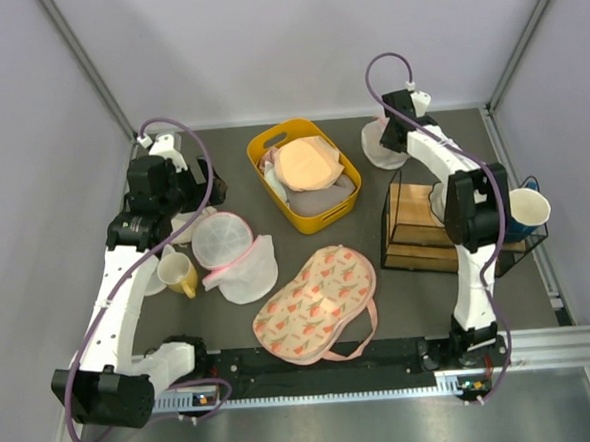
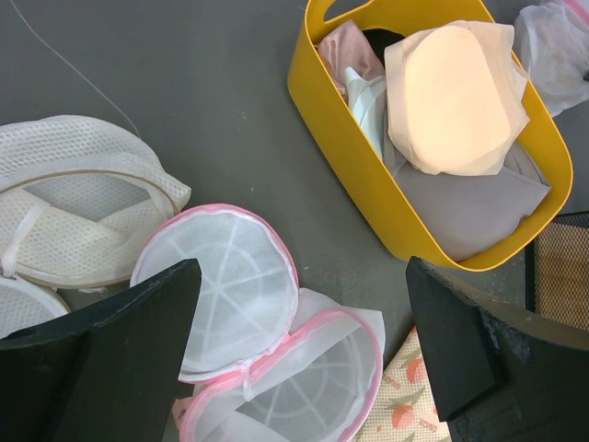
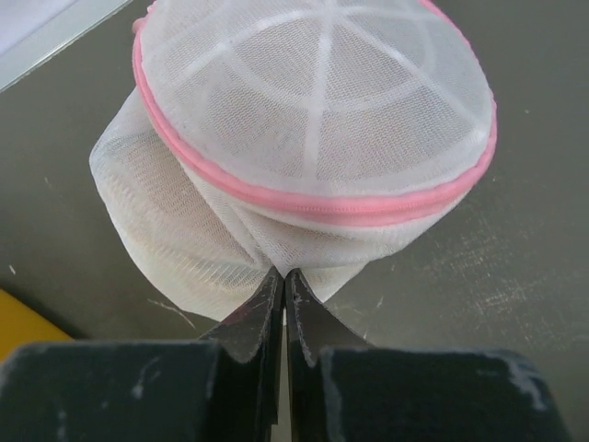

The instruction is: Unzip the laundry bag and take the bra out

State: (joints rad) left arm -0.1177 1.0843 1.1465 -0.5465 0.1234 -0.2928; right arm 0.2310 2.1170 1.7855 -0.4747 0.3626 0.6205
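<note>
- Hangs over the counter with the left gripper, elbow bent, jaws spread wide.
- Lies just below, left of centre: the laundry bag, two round see-through mesh domes, pink-zippered.
- Reaches far back with the right gripper, jaws clamped on soft mesh of a second pink-zipped bag.
</note>
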